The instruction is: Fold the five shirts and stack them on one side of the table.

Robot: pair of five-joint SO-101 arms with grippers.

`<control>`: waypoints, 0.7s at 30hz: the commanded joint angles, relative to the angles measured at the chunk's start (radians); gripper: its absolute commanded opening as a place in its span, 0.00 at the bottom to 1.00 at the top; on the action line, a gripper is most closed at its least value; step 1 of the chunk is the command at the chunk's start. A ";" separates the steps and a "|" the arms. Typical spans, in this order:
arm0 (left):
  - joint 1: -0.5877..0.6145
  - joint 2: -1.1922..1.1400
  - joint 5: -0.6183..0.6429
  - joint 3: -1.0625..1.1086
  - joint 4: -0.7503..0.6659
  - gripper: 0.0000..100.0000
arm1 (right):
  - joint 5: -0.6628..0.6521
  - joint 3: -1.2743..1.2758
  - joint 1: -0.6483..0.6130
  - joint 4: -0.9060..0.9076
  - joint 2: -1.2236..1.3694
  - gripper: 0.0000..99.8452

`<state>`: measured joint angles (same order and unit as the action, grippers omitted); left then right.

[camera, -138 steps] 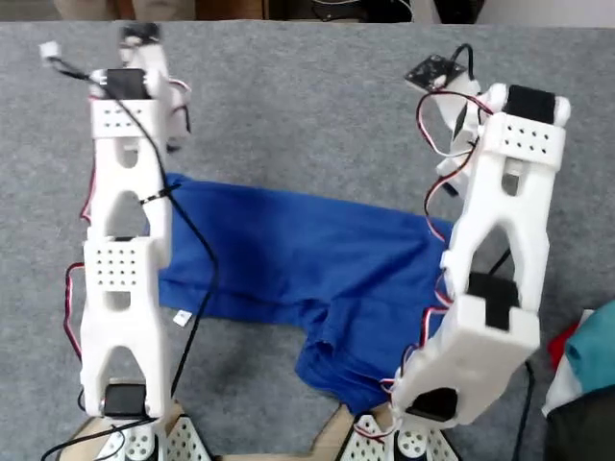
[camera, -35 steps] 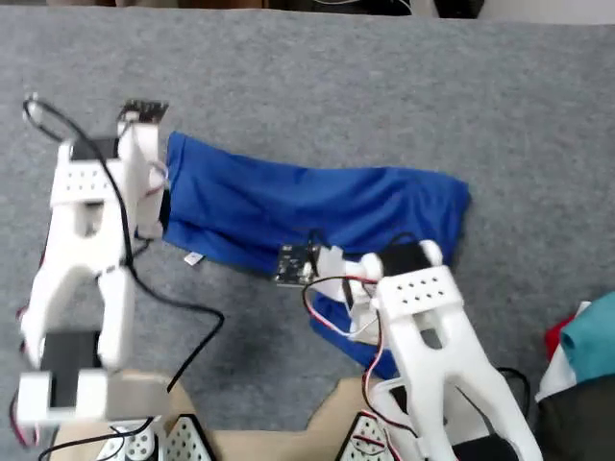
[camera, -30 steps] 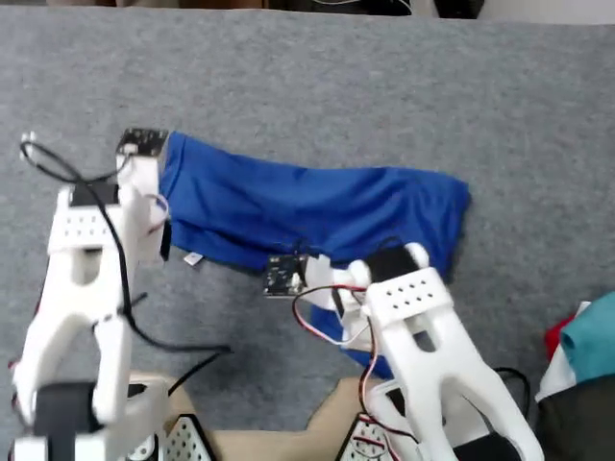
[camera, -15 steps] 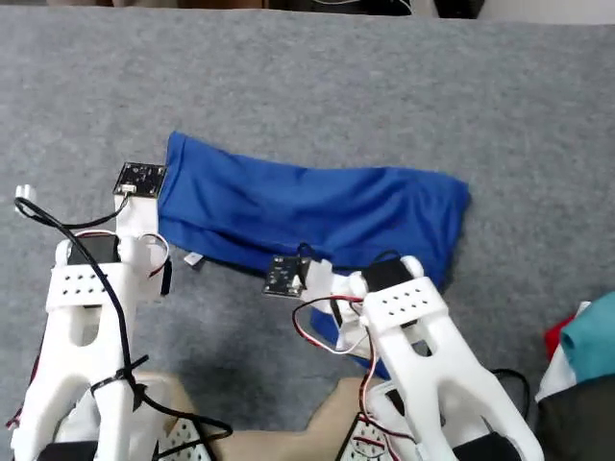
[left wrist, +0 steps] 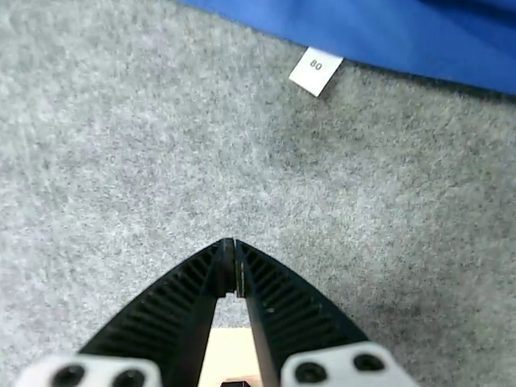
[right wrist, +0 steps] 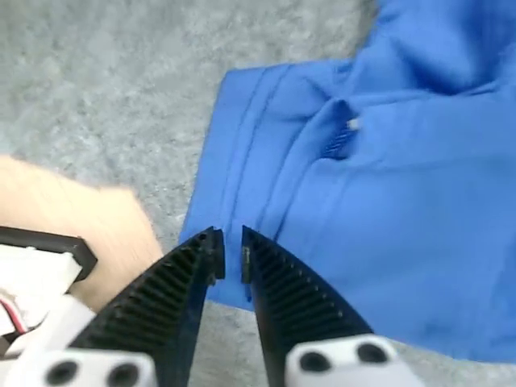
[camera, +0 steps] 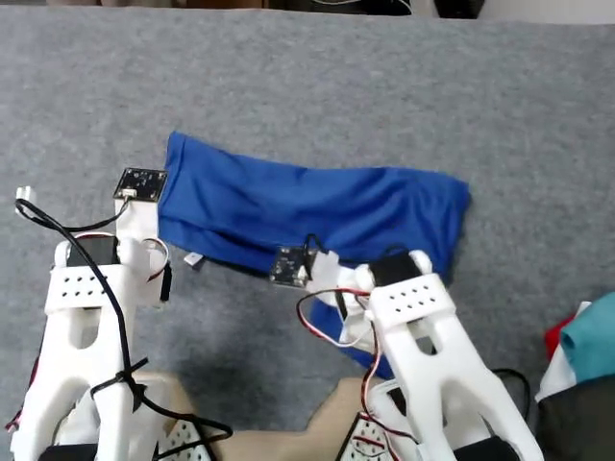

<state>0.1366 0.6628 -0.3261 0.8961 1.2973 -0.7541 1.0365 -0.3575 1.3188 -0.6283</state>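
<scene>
A blue shirt [camera: 307,206] lies folded into a long band across the middle of the grey table. One sleeve [camera: 348,338] sticks out toward the near edge, under the right arm [camera: 423,317]. My right gripper [right wrist: 228,244] hangs just above that sleeve [right wrist: 322,185], its fingers a narrow gap apart with nothing between them. The left arm [camera: 91,288] stands at the near left, beside the shirt's left end. My left gripper [left wrist: 230,248] is shut and empty over bare carpet, short of the shirt's edge [left wrist: 403,32] and its white label [left wrist: 315,70].
A pile of teal, red and white clothes [camera: 581,346] sits at the right edge, with a dark item [camera: 572,423] below it. The tan base board [camera: 332,432] lies at the near edge. The table's far part is bare carpet [camera: 317,77].
The shirt, already a long folded band before, now lies farther from the near edge. The left arm has drawn back from its left end toward the near edge. The right arm moved well to the left and down.
</scene>
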 commanded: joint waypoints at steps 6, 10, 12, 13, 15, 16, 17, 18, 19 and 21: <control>0.012 0.025 -0.005 -0.008 0.006 0.02 | 0.009 0.001 0.024 -0.109 -0.016 0.22; 0.012 0.025 -0.005 -0.009 0.006 0.02 | 0.011 0.091 0.024 -0.206 -0.015 0.18; 0.012 0.025 -0.005 -0.009 0.006 0.02 | 0.011 0.122 0.024 -0.245 0.010 0.16; 0.012 0.025 -0.005 -0.009 0.006 0.02 | 0.011 0.131 0.024 -0.265 0.030 0.15; 0.012 0.025 -0.006 -0.009 0.006 0.02 | 0.011 0.137 0.027 -0.292 0.088 0.15; 0.012 0.025 -0.006 -0.009 0.006 0.02 | 0.011 0.137 0.035 -0.301 0.119 0.15; 0.012 0.025 -0.006 -0.009 0.006 0.02 | 0.011 0.134 0.045 -0.318 0.154 0.15; 0.012 0.025 -0.008 -0.009 0.006 0.02 | 0.011 0.128 0.058 -0.322 0.180 0.15; 0.012 0.025 -0.008 -0.009 0.006 0.02 | 0.011 0.107 0.070 -0.318 0.208 0.15; 0.012 0.025 -0.008 -0.009 0.006 0.02 | 0.011 0.065 0.087 -0.302 0.260 0.15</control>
<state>0.1366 0.6628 -0.3261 0.8961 1.2973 -0.7541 1.1393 -0.3099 1.0134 -0.4381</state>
